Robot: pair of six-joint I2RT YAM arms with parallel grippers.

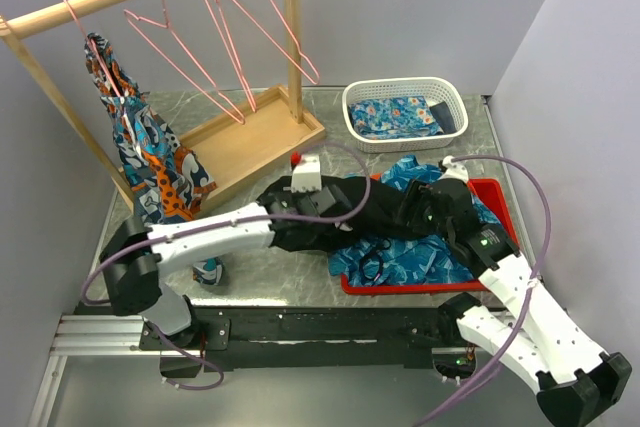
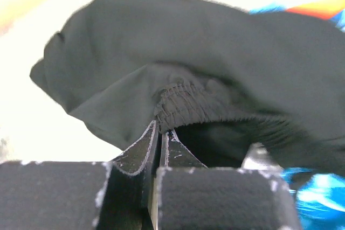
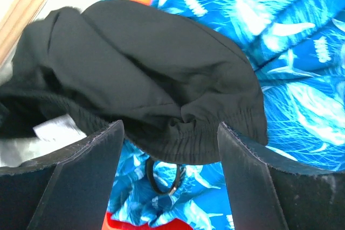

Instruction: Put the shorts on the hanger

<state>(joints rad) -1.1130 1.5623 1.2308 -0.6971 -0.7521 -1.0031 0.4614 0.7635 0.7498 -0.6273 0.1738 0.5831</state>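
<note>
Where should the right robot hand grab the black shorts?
Grab the puckered elastic waistband. It is thick and ridged, so it should slip less than the floppy cloth of the shorts. It lies right between the open jaws of the right gripper, so push straight ahead and close. The left gripper pinches the same kind of gathered edge.

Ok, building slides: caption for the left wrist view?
Left claw shut on the gathered elastic waistband of the black shorts.
</note>
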